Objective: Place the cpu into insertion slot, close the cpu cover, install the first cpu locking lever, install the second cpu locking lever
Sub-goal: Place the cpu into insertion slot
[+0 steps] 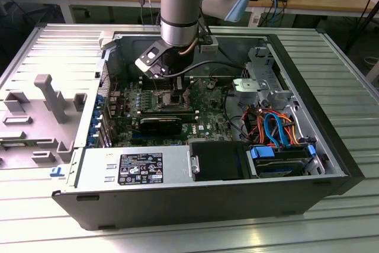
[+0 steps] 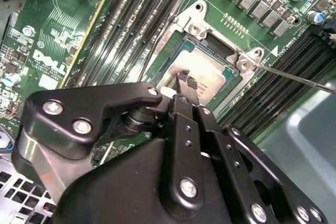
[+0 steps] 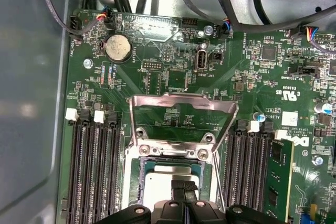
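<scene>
Currently the small flat square silver-grey cpu [image 3: 168, 179] lies flat in the insertion slot [image 3: 132, 179], the square dark socket with a silvery rim on the green motherboard [image 3: 173, 77]. Metal top faces up. It is square, so it has no long axis, and its edges run parallel with the socket rim and the long black memory slots [image 3: 94, 171] on both sides. It shows the same way in the second wrist view [image 2: 207, 69].

The thin silvery cpu cover [image 3: 181, 99], a frame plate with a large square window, is swung open off the socket. It is hinged at the socket edge away from the gripper, on the side towards the round silver coin cell [image 3: 117, 47], and green board shows through the window. A thin metal lever rod [image 2: 299, 77] sticks out from a socket corner over the memory slots.

The grey and blue arm [image 1: 177, 4] comes straight down into the dark open computer case [image 1: 177, 205], wrist vertical. The black gripper [image 1: 176, 90] points down at the socket. In both wrist views the gripper [image 2: 186, 82] [image 3: 184, 188] has its fingers drawn together with nothing between them. The tips sit over the cpu top near one edge; cannot tell whether they touch it.
</scene>
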You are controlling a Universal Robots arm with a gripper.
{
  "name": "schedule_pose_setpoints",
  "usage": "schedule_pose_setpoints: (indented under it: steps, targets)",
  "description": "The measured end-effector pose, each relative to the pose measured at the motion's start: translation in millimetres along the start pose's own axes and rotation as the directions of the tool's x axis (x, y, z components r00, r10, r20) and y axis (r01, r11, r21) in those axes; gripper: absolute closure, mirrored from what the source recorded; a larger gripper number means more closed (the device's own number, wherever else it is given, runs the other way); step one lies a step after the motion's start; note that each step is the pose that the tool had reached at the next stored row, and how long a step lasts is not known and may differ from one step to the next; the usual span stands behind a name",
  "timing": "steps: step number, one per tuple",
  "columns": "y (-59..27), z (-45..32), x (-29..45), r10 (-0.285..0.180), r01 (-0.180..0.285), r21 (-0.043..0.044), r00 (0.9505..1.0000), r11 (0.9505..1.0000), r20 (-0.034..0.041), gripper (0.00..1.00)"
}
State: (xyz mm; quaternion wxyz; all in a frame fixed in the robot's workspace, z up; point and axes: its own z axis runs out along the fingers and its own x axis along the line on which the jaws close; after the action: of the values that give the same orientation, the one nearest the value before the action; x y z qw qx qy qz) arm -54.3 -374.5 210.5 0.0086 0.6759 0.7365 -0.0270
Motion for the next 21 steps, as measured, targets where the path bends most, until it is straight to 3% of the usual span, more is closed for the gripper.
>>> schedule_pose_setpoints:
  steps: [17,21]
  targets:
    - [1.0,4.0,-2.6,-0.001,0.001,-0.0007,1.0,1.0,-0.0092,0.89]
    - [0.9,-0.4,-2.8,0.0,0.0,-0.0007,1.0,1.0,-0.0092,0.89]
